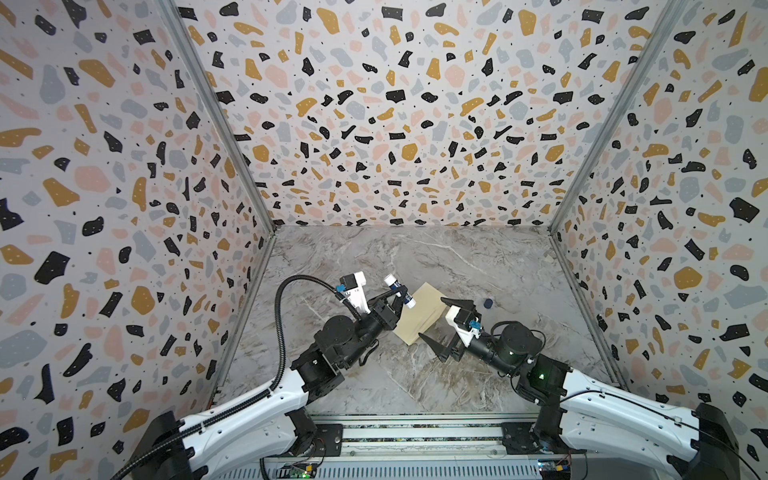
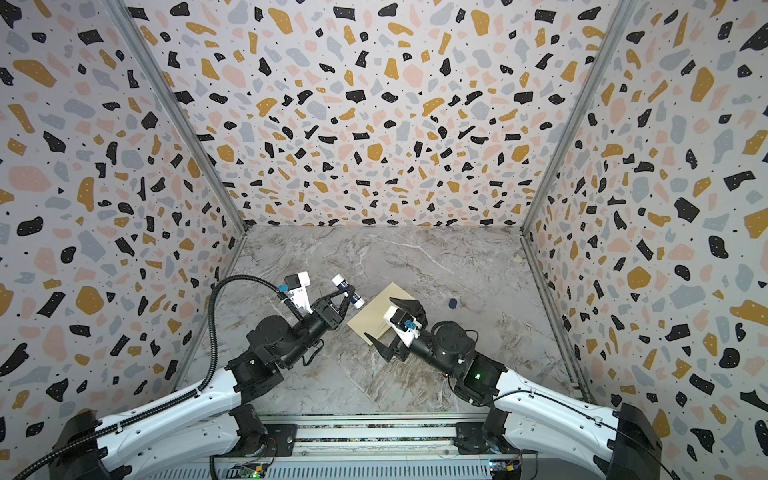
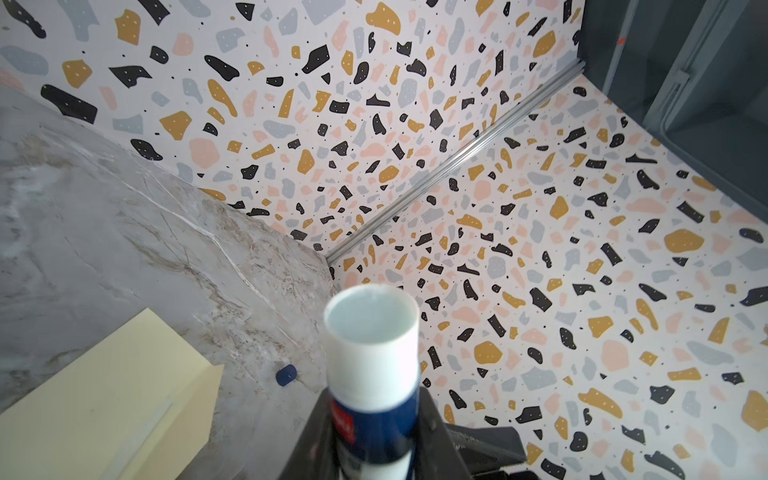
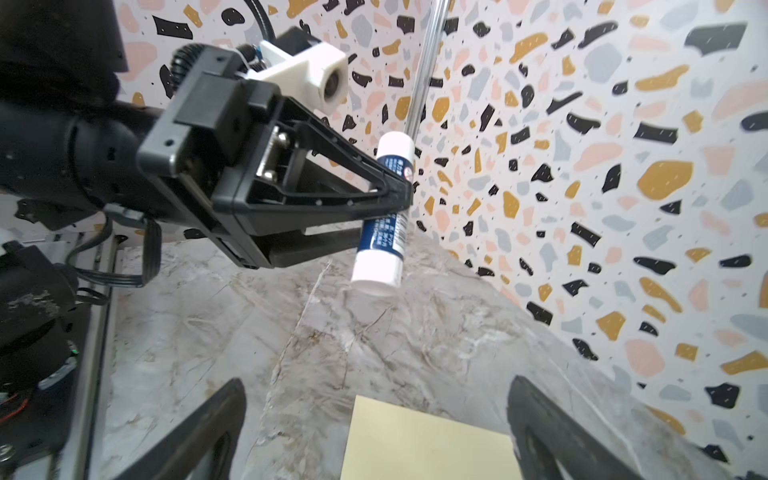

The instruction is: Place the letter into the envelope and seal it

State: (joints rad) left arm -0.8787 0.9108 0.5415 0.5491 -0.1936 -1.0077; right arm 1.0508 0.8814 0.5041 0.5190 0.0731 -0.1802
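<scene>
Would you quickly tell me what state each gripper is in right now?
Left gripper: closed on the glue stick.
Right gripper: open, holding nothing.

I'm reading the glue stick (image 4: 383,239) now: white characters run down its blue label (image 4: 380,245), too small and blurred for me to make out. The red patch (image 3: 347,428) on it is unreadable too.

From the envelope (image 1: 419,313), you have bare table (image 1: 415,257) toward 12 o'clock; a small blue cap (image 1: 488,304) lies at 3, and the raised glue stick (image 1: 395,286) blocks 10.
</scene>
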